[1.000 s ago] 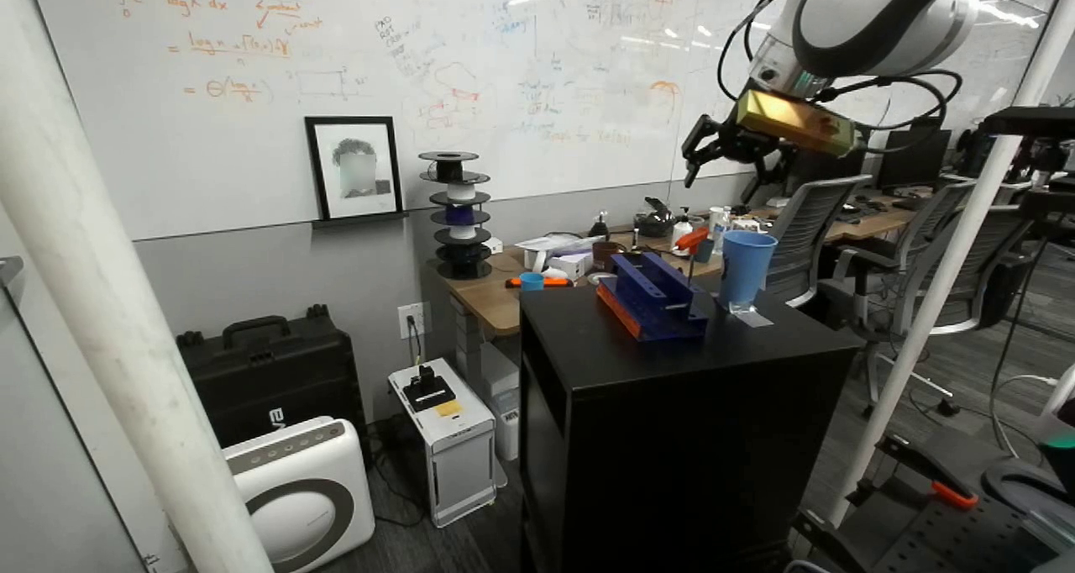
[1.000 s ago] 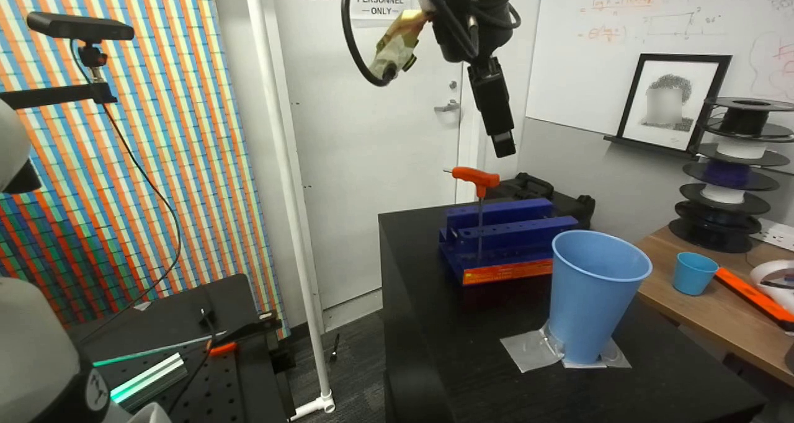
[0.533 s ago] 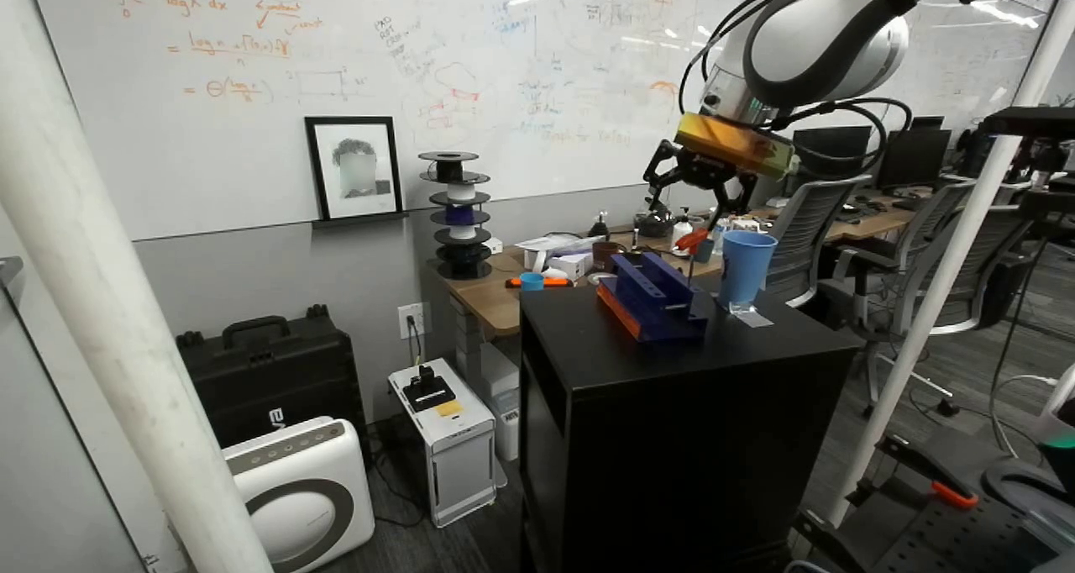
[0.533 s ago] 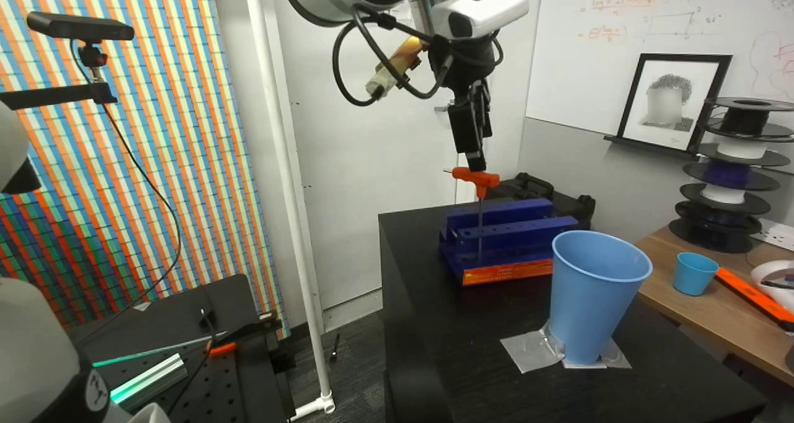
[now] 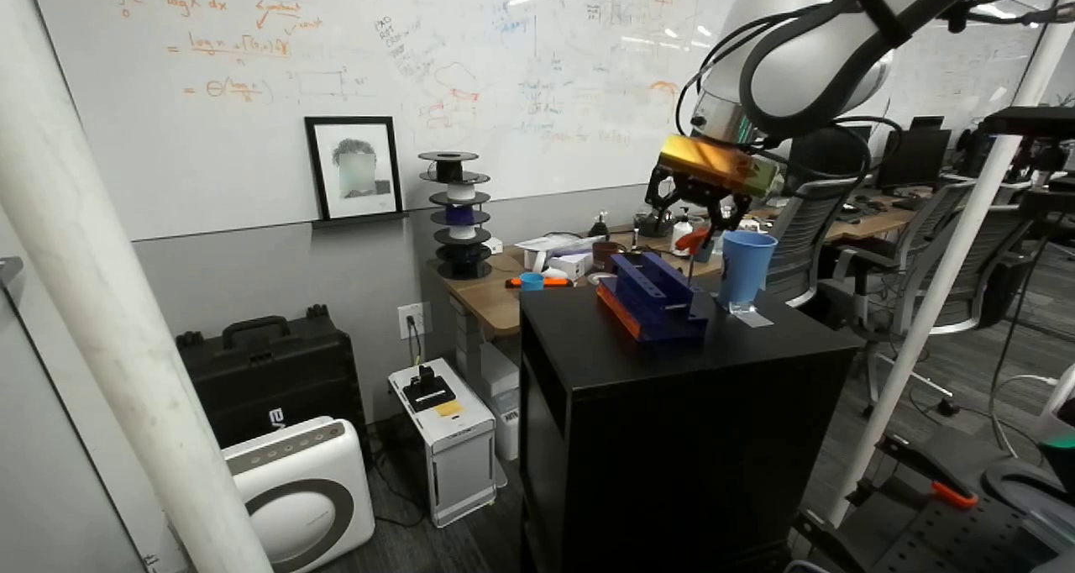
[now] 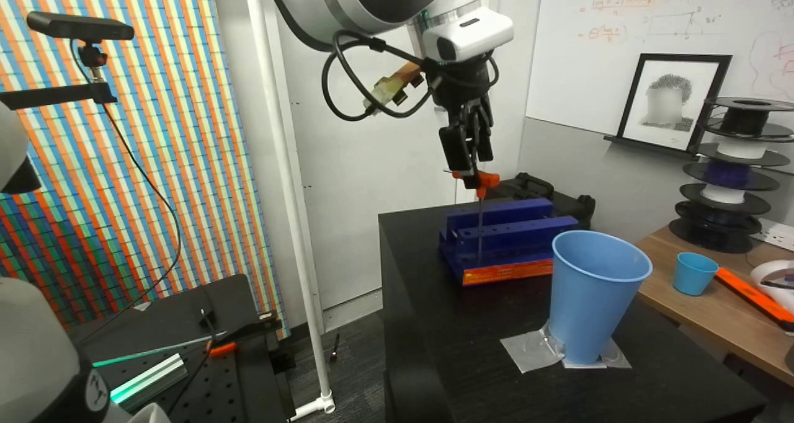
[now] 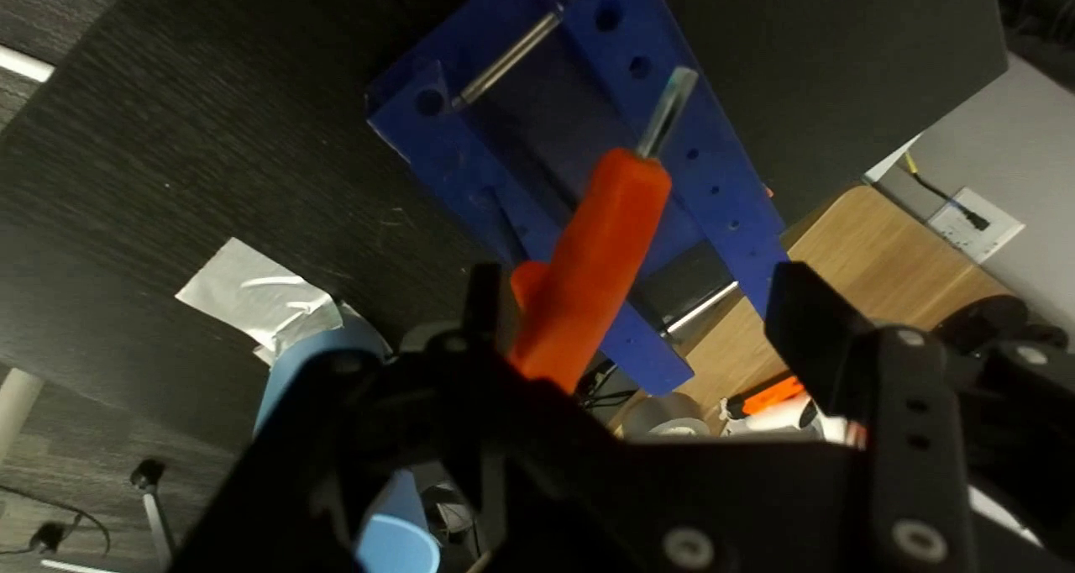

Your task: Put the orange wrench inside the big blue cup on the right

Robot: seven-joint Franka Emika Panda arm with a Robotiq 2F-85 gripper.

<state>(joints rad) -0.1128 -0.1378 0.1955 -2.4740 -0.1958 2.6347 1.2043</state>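
The orange wrench [image 6: 490, 180] stands upright in a dark blue holder, its T-handle on top and its thin metal shaft down. It also shows in an exterior view [image 5: 691, 240] and large in the wrist view [image 7: 600, 254]. My gripper [image 7: 638, 312] is open, with the handle between its fingers, nearer the left finger in the wrist view. In both exterior views the gripper [image 5: 684, 224] is low at the handle and partly covers it. The big blue cup [image 6: 589, 305] stands upright, taped to the black top, also in an exterior view [image 5: 746, 266]; in the wrist view [image 7: 315, 354] the gripper partly hides it.
The dark blue holder [image 6: 515, 237] sits on the black cabinet top [image 6: 471, 348], close beside the cup. A wooden desk [image 6: 670, 286] behind bears a small blue cup [image 6: 695, 274], an orange tool [image 6: 750, 296] and stacked spools [image 6: 726, 212].
The open gripper has come down and across, from high above to the orange wrench's handle. The wrench, the holder and the cup have not moved.
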